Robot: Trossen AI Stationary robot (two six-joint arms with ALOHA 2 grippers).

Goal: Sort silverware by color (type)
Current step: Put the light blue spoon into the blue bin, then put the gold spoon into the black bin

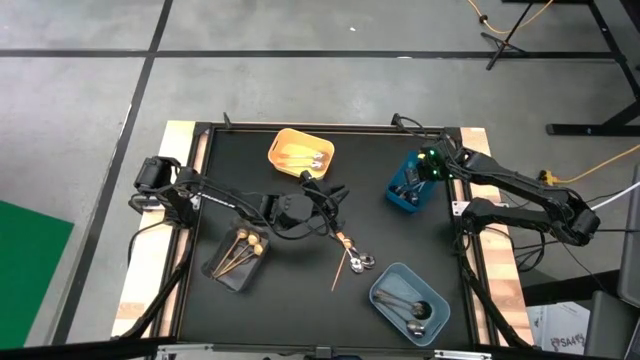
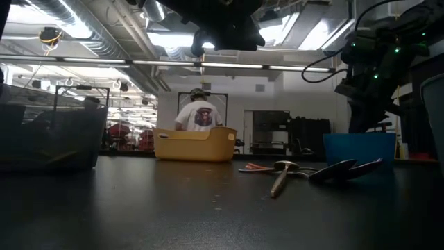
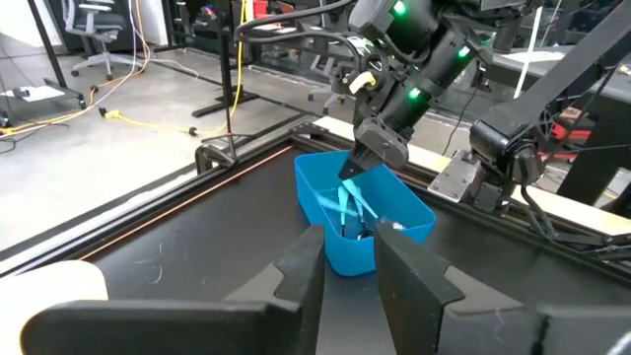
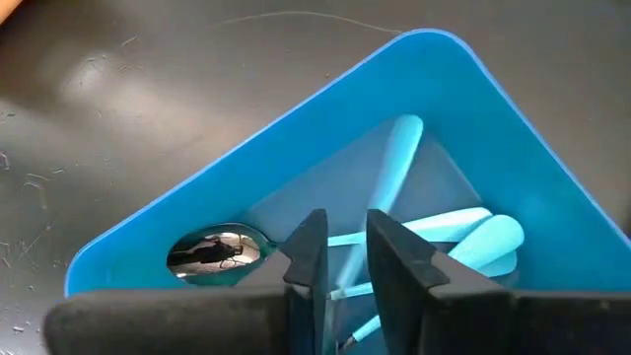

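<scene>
The blue bin (image 1: 410,187) at the table's right holds light-blue-handled silverware (image 4: 463,232) and a silver spoon bowl (image 4: 212,251). My right gripper (image 4: 345,264) reaches down into this bin with its fingers a little apart, so it is open. A thin light-blue handle (image 4: 394,163) runs under the gap. My left gripper (image 3: 350,271) hangs open above the table's middle (image 1: 335,195) with nothing between its fingers. Loose silverware (image 1: 357,260) lies on the table: silver spoons and an orange-handled piece (image 1: 345,240). My right gripper has a thin light-blue handle (image 4: 340,286) showing in the gap between its fingers. I cannot tell whether either finger touches it. The handle lies in the blue bin with the others.
A yellow bin (image 1: 300,152) with gold pieces stands at the far middle. A clear bin (image 1: 238,258) with gold-headed pieces is at near left, and a grey-blue bin (image 1: 408,303) with silver spoons at near right. A person (image 2: 199,111) stands in the room beyond.
</scene>
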